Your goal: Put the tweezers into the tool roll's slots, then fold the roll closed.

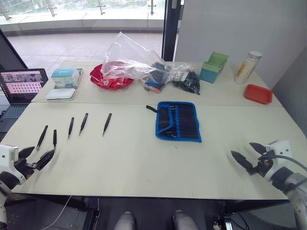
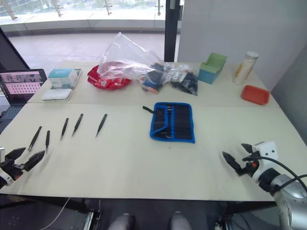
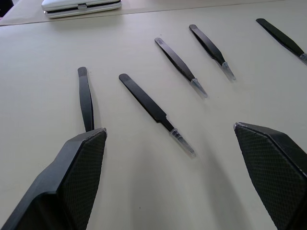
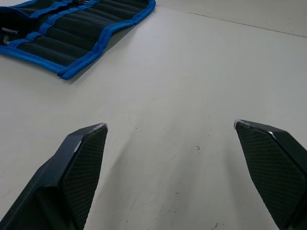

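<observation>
Grippers sit at the near edge of the table (image 1: 144,163), one at each corner. The left gripper (image 1: 34,158) has its fingers spread wide with nothing between them, just near of the leftmost tweezers. The right gripper (image 1: 248,155) is likewise spread wide and empty over bare tabletop, well apart from the tool roll (image 1: 178,120).

Farther in, the five tweezers (image 1: 70,127) lie in a loose row on the left half of the table, all flat and roughly parallel, pointed ends toward the near side, none touching another. The tool roll lies open and flat near the table's middle, its slots (image 1: 184,122) facing up and its thin strap trailing off the far left corner.

Along the far side stand a laptop (image 1: 21,86), a white case (image 1: 61,94), a clear plastic bag (image 1: 132,62), a green bin (image 1: 214,67), a bottle (image 1: 247,67) and a red tray (image 1: 258,94).
</observation>
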